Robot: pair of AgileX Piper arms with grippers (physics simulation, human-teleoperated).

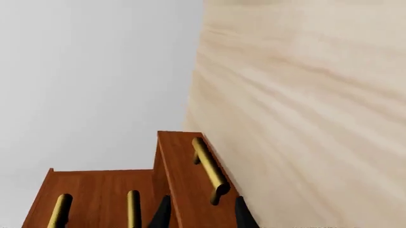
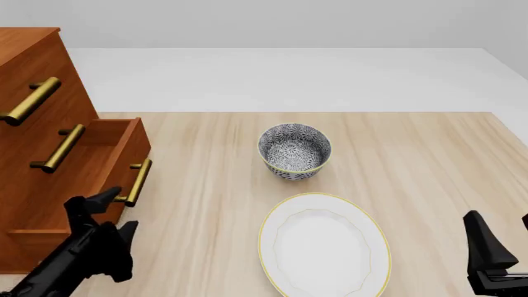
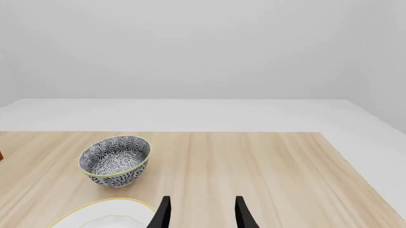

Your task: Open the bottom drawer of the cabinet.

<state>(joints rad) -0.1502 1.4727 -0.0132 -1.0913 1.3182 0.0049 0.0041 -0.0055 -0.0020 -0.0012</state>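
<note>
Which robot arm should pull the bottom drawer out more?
Left, probably. The left gripper sits open right by the bottom drawer's brass handle, while the right gripper is across the table, near the plate.

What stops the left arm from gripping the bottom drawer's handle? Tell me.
Probably nothing. The left gripper is open, its fingers either side of the near end of the handle on the bottom drawer, with nothing between. The drawer already stands pulled out of the cabinet.
</note>
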